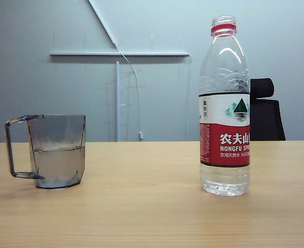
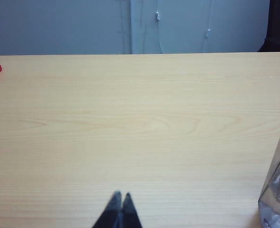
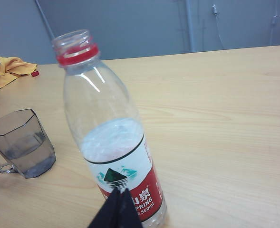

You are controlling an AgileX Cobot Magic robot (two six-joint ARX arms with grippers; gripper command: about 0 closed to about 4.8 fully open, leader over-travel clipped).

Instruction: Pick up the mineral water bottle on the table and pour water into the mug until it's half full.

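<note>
Mug (image 1: 57, 151) is seen approx half full; mineral water bottle (image 1: 225, 108) stands upright, uncapped, well apart from it on table (image 1: 152, 206). Right gripper (image 3: 119, 193) is held pinched together, empty, just in front of bottle's label. Left gripper (image 2: 121, 197) is likewise closed over bare wood. Pour looks done, so arm should be pulled clear w/o nudging bottle.

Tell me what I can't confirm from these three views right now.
- Bottle label: right part of the print turned away from the exterior view.
- Mug: mostly outside the left wrist frame.
- Right hand, shut: contact with the bottle unclear.
- Left hand: shut, only tips visible.
- Either arm: all but absent from the exterior view.
</note>
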